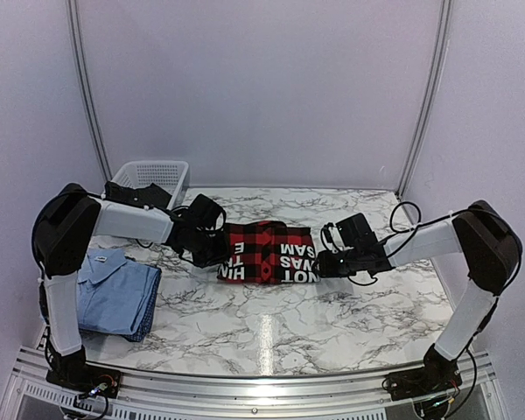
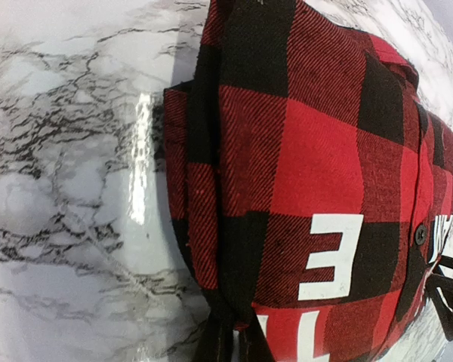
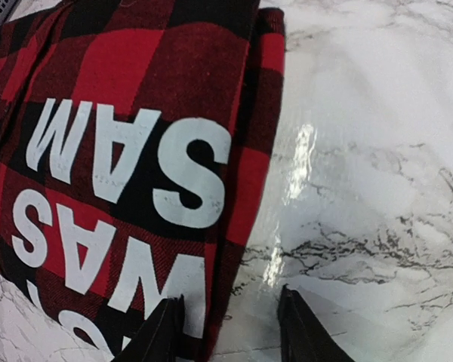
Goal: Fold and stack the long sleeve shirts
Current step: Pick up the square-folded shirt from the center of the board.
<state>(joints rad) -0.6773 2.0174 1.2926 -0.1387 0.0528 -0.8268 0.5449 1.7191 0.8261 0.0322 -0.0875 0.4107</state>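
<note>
The marble desk (image 1: pixel 271 324) carries everything, and both arms reach in low over its middle from either side. The flannel (image 1: pixel 267 249) lies there as a tidy folded block, its white lettering facing up on the near half. It sits apart from the blue shirt (image 1: pixel 114 293), which lies folded at the near left edge under the left arm's elbow, and I'd guess that is where the stack is meant to grow. The basket (image 1: pixel 162 166) stands at the far left corner, out of the work. The left gripper (image 1: pixel 214 252) is at the flannel's left edge. In its own camera the jaws look narrow, with the cloth bunching toward them, so it seems to be pinching that edge. The right gripper (image 1: pixel 325 262) is at the right edge with jaws wide. One finger (image 3: pixel 162 335) sits over the flannel's border and the other is on bare desk, so nothing is caught on that side. To my eye they are set at opposite ends so the block can be lifted level without unfolding, and the right side has to close first.
</note>
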